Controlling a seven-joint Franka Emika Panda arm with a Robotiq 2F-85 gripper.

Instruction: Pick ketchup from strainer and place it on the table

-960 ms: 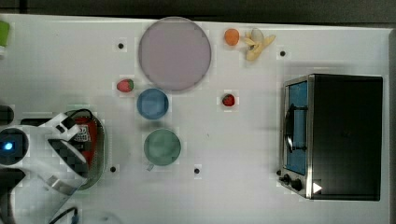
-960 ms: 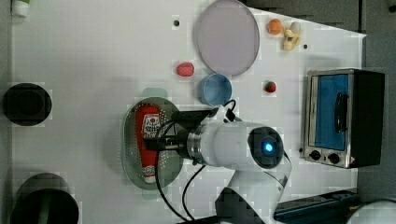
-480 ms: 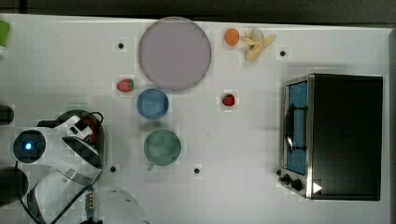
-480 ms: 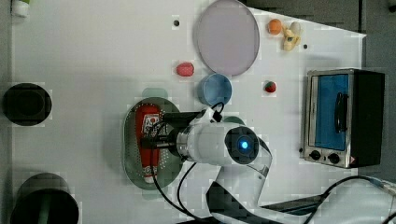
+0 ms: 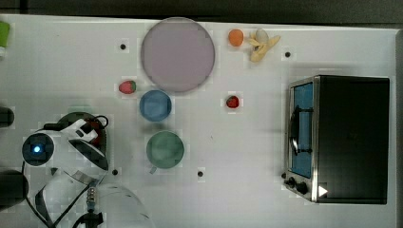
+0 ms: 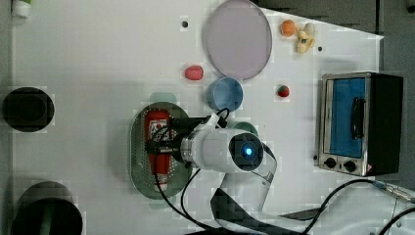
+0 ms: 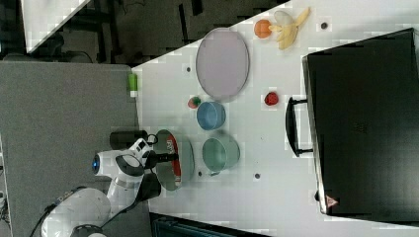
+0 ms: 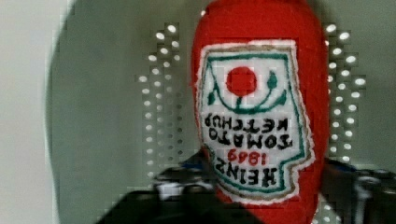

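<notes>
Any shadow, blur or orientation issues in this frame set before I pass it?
Wrist view: the red ketchup bottle looms close, its label print upside down, soft-edged. Top view: the arm covers most of the pale green perforated strainer. Left view: a soft shadow falls beside the strainer on the white table. Right view: scene turned sideways.

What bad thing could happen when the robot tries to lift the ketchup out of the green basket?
The ketchup lies flat in the strainer, and the gripper reaches across its middle. It might slip if the grip is poor, since the bottle tapers. The light strainer could also get dragged or tipped. On the way out, the arm might bump the blue cup or the green cup, which stand close by.
</notes>
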